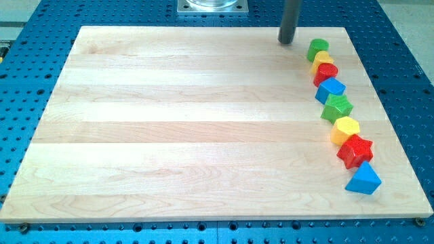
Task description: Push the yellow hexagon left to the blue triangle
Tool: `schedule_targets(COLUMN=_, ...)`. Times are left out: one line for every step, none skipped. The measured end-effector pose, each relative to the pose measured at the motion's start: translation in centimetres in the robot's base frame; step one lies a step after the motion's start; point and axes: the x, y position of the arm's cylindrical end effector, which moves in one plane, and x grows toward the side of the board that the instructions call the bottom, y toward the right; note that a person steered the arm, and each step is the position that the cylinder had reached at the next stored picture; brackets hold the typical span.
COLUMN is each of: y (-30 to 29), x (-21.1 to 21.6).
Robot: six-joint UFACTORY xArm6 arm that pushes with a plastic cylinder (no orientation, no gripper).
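Note:
The yellow hexagon [345, 129] sits on the wooden board [190, 129] near its right edge, within a curved line of several blocks. The blue triangle [364, 179] is the lowest block in that line, below and slightly right of the hexagon. A red star [355, 150] lies between the two and touches both. My tip [287, 42] is at the view's top, just left of the uppermost green block [317, 49] and far above the hexagon. It touches no block.
Above the hexagon the line runs upward through a green star [337, 108], a blue block [330, 89], a red block [326, 72] and a small yellow block [321, 61]. A blue perforated table [41, 20] surrounds the board. A metal base [213, 6] stands at the top.

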Motion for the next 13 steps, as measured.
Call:
schedule_targets(y=5.3, x=0.0)
schedule_targets(y=9.1, x=3.0)
schedule_targets(y=11.6, x=7.0)
schedule_targets(y=11.9, x=12.3)
schedule_targets(y=11.9, x=18.5)
schedule_targets(y=11.9, x=24.2)
schedule_targets(y=11.9, x=26.9)
schedule_targets(y=11.7, x=26.6)
schedule_targets(y=9.5, x=25.0)
schedule_targets(y=7.1, x=23.9)
schedule_targets(y=4.4, x=24.5)
schedule_targets(y=2.0, x=27.2)
schedule_targets(y=0.0, x=30.1)
